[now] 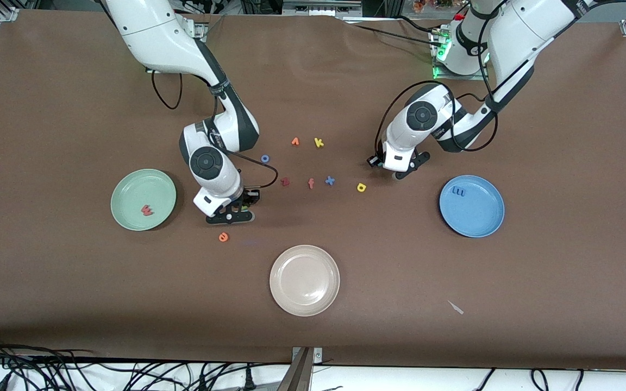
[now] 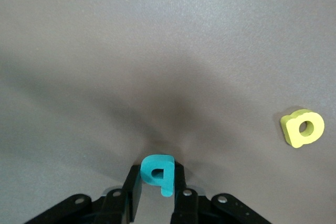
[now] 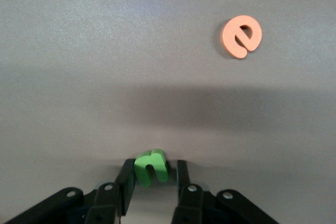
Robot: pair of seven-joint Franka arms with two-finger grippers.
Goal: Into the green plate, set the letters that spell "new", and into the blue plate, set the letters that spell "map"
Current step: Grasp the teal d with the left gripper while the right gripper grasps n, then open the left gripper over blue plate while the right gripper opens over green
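You see a brown counter (image 1: 74, 298). The green plate (image 1: 128, 187) is pale mint and carries a salmon-red w (image 1: 147, 210); the blue plate (image 1: 481, 222) carries a blue m (image 1: 458, 191). The left hand (image 2: 157, 192) is black, with a teal p (image 2: 157, 172); the right hand (image 3: 152, 184) is black, with a green n (image 3: 151, 165). Note the orange e (image 3: 242, 36), yellow a (image 2: 301, 127) and cream plate (image 1: 305, 304).

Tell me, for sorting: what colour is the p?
Teal p, clearest in the left wrist view.
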